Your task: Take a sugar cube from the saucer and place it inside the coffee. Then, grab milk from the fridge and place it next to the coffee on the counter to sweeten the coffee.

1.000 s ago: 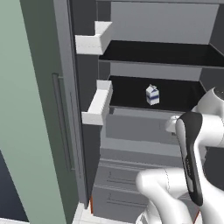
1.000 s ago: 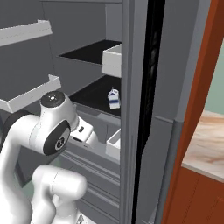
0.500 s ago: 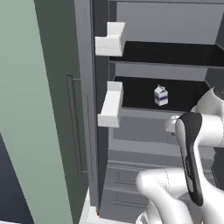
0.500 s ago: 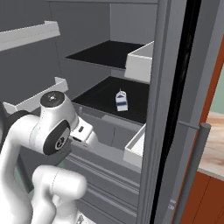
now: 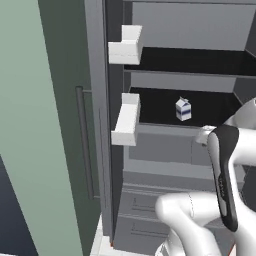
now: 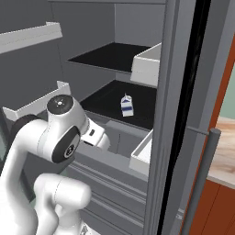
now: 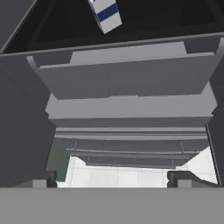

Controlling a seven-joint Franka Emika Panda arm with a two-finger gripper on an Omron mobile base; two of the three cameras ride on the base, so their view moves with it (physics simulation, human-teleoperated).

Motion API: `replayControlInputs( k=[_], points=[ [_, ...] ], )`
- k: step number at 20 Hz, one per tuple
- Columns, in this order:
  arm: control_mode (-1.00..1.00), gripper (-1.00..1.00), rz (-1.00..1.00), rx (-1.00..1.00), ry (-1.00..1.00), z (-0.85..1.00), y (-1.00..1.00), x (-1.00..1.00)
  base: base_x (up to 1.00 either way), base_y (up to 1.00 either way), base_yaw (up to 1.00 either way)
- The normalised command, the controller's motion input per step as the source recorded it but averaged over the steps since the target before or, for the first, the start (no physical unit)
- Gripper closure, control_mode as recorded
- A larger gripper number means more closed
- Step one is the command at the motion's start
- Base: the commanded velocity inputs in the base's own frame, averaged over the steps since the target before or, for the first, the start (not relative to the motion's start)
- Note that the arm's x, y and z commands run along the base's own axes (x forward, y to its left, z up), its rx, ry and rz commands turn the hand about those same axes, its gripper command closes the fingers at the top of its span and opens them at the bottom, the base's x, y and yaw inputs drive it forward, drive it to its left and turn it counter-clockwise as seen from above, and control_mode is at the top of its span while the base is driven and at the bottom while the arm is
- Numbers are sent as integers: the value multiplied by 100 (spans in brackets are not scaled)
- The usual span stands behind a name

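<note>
Milk [image 5: 183, 109] stands upright on the lower of the two dark shelves [image 6: 114, 98] inside the open fridge [image 5: 185, 80], a small white carton with a blue band, close to the shelf's front edge and alone there. From the right base camera the same carton [image 6: 127, 105] sits toward the middle of that shelf, with the upper shelf above it. White door bins [image 5: 127, 120] hang on the inside of the left door, one above the other, and another white bin [image 6: 146, 65] shows on the right door beside the long bar handle [image 6: 200, 179]. Below the milk's shelf come the grey drawers [image 5: 165, 160], stacked down to the floor.

The white arm is folded in front of the fridge, its elbow raised and the wrist pointing in toward the drawer fronts, below the level of the carton. In the hand view the claw [image 7: 113, 179] has its two dark tips spread wide apart at the bottom corners, holding nothing; a grey drawer front [image 7: 127, 78] lies straight ahead, and the carton [image 7: 105, 14] shows tilted at the very top, on the shelf above. A strip of the marbled counter [image 6: 225, 151] shows past the right door, over reddish cabinets.
</note>
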Motion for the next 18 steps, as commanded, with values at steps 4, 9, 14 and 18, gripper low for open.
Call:
replayControlInputs(
  k=[4, 9, 14, 18],
  points=[
    [-100, -100, 0, 0, -1, 44, -14, 40, 0, 0, 0],
    [-100, -100, 8, -5, -1, 22, 0, 47, 0, 0, 0],
    [-100, -100, 4, -11, -12, 10, -6, 17, 0, 0, 0],
    [-100, -100, 0, -18, -16, -2, -31, 13, 0, 0, 0]
  ],
)
